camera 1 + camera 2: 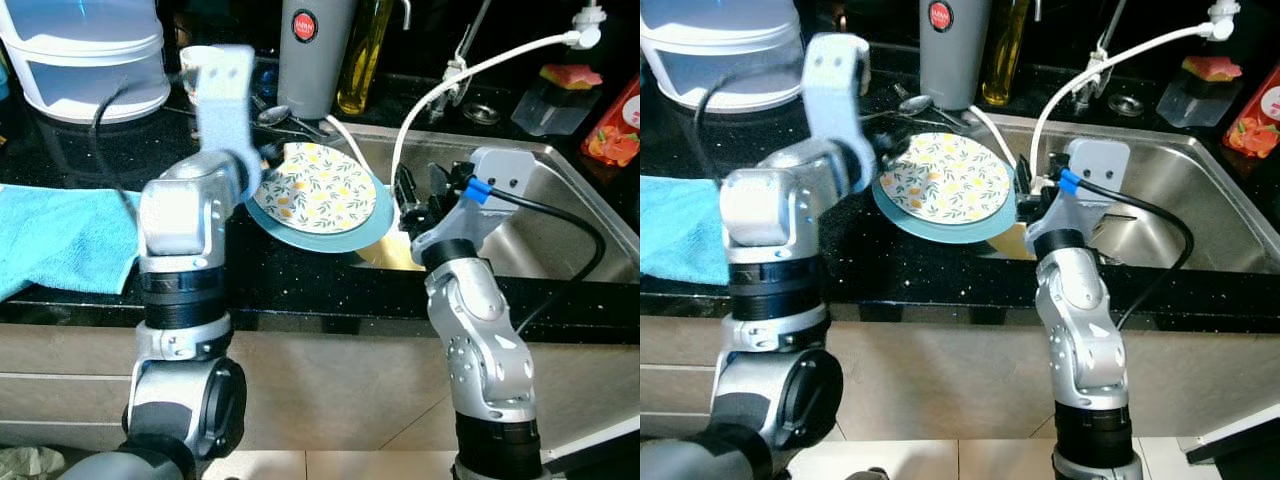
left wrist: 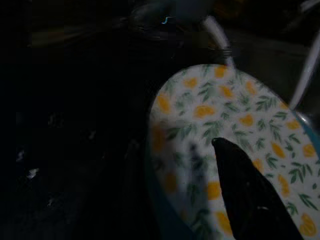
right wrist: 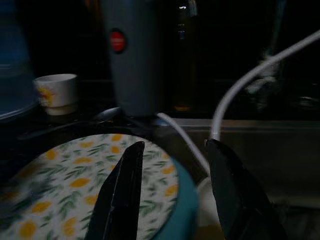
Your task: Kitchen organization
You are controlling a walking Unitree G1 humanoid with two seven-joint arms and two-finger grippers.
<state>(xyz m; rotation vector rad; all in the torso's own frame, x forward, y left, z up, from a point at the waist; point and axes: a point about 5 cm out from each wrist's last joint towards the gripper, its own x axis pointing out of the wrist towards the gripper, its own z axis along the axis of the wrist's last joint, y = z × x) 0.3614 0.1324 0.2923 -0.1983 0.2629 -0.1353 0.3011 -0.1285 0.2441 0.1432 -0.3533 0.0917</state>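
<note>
The left gripper (image 1: pixel 883 152) is moving near the plate's rim beside the sink (image 1: pixel 1200 190). The right gripper (image 3: pixel 172 195) hangs open at the plate's sink-side edge.

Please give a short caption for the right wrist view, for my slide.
Open right end effector at the lemon-patterned plate, with a grey bottle behind.

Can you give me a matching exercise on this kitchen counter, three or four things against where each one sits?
Things:
1. plate
2. blue towel
3. grey bottle
4. white cup

Places:
A. on the counter at the robot's far left
B. beside the grey bottle at the back of the counter
C. upright behind the plate
D. at the sink's edge between both arms

Pairs: 1-D, 2-A, 3-C, 4-B
</note>
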